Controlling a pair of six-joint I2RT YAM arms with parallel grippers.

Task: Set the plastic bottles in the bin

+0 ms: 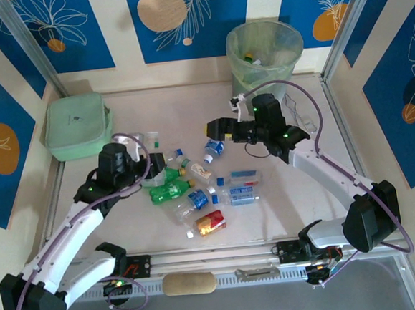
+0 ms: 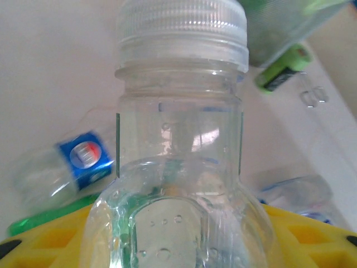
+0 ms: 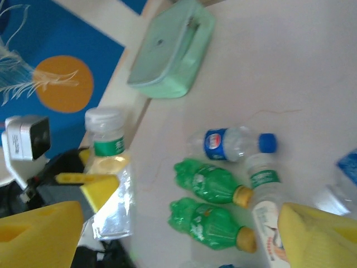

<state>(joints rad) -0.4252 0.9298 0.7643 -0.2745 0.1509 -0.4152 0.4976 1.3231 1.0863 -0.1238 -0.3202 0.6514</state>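
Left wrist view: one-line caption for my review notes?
Left gripper clamps a white-capped clear bottle; a blue-labelled bottle lies on its side behind it.

Off-task bits
I see a mint-green pouch [image 1: 78, 126] far left, a tan pad [image 1: 189, 283] at the near edge.

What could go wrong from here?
1. The left gripper holds a smooth clear bottle; it might slip on the way to the far bin.
2. The right arm stands near that path; the arms could collide.
3. The open right gripper may knock the crowded green bottles.
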